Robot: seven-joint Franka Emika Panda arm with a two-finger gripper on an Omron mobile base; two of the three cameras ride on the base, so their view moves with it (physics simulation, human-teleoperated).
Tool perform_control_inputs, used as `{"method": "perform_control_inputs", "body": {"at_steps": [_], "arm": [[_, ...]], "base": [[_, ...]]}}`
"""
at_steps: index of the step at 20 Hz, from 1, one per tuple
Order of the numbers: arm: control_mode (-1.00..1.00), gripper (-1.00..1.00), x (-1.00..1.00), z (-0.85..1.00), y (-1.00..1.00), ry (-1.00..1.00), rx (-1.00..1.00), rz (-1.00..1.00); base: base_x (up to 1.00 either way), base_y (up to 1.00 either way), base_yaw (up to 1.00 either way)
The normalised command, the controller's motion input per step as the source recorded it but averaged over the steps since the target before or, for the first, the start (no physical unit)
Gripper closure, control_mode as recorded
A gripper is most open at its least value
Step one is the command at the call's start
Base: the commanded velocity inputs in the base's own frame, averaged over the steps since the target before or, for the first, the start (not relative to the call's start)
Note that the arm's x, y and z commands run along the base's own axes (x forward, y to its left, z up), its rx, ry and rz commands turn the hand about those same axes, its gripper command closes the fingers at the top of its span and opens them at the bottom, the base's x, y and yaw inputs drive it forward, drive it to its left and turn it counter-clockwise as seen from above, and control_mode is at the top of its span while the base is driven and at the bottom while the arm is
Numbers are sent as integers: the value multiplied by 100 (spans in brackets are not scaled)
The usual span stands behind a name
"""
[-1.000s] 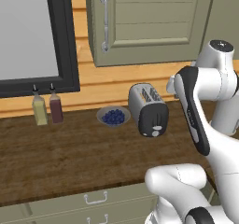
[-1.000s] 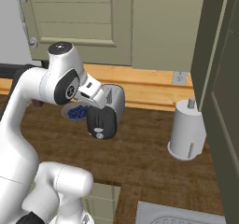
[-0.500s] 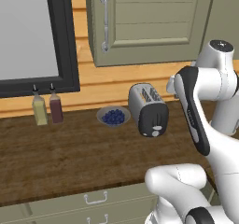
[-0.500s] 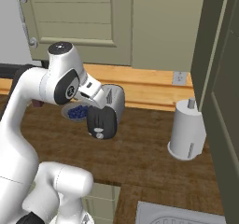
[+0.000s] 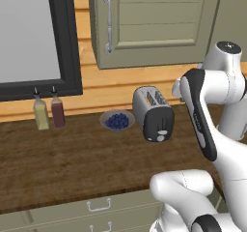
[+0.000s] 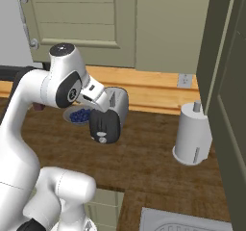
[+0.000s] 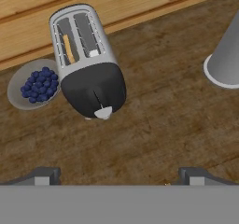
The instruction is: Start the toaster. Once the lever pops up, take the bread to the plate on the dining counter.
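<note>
The silver toaster (image 7: 86, 59) stands on the wood worktop (image 7: 168, 125), its black end panel facing me. On that panel the pale lever (image 7: 103, 112) sticks out at the lower end. The bread (image 7: 68, 48) shows as a thin tan edge down in the left slot. My gripper (image 7: 120, 176) hovers above and in front of the toaster, open wide with nothing between its fingertips (image 7: 44, 175). The toaster (image 5: 153, 112) also shows in the left base view, beside my arm, and the toaster (image 6: 109, 117) in the right base view sits just under my hand. The plate and dining counter are out of view.
A grey bowl of blueberries (image 7: 35, 85) sits close to the toaster's left, also seen as the bowl (image 5: 116, 120). Two bottles (image 5: 48, 112) stand by the wall. A white paper-towel roll (image 6: 192, 134) stands to the right. Wall cabinets (image 5: 154, 23) hang above the worktop.
</note>
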Motion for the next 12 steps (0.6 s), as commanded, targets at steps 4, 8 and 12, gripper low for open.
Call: {"method": "perform_control_inputs", "body": {"at_steps": [4,8,12], "arm": [[-100,-100,0,0,0,0,0,0],[-100,-100,0,0,0,0,0,0],[-100,-100,0,0,0,0,0,0]], "base": [[0,0,0],[0,0,0],[0,0,0]]}}
